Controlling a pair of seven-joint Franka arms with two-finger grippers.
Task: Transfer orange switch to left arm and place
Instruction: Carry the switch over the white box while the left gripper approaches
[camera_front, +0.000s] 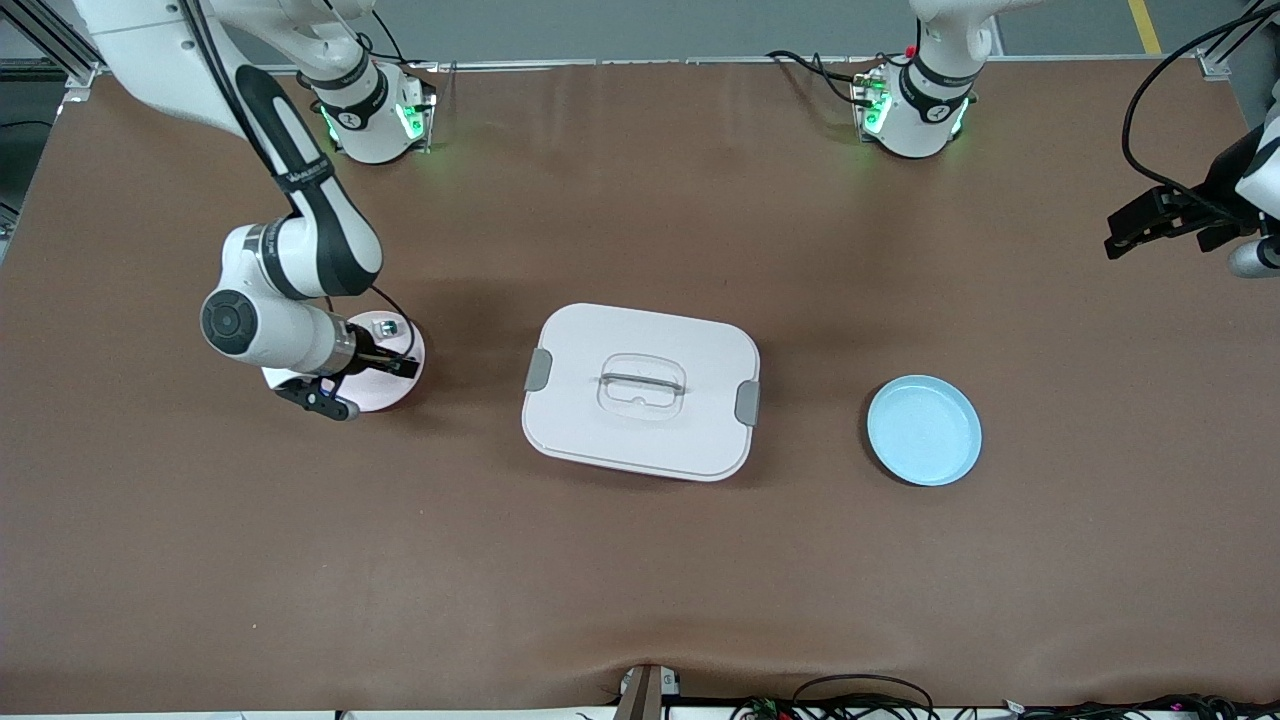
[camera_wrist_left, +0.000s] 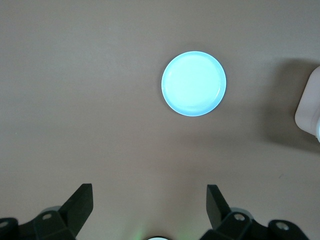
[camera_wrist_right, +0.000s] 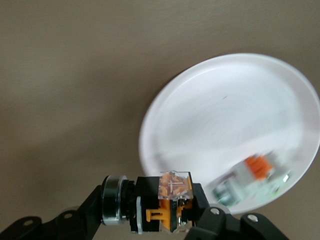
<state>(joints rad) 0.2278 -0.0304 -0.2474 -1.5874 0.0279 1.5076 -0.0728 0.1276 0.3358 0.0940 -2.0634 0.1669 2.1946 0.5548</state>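
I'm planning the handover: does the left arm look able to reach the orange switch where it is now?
Probably not directly: the orange switch is clamped in the right gripper over the pink plate, with the box between it and the left gripper.

white box (camera_front: 640, 390) with grey latches, pale blue plate (camera_front: 923, 430), pink plate (camera_front: 385, 385), brown table (camera_front: 640, 560)

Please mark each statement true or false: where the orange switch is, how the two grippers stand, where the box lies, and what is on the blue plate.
1. The right gripper grips the orange switch. True.
2. The left gripper is shut. False: its fingers stand wide apart, holding nothing.
3. The box lies between the pink plate and the blue plate. True.
4. A part lies on the blue plate. False: nothing lies on it.
5. The box's lid is off. False: it is on.
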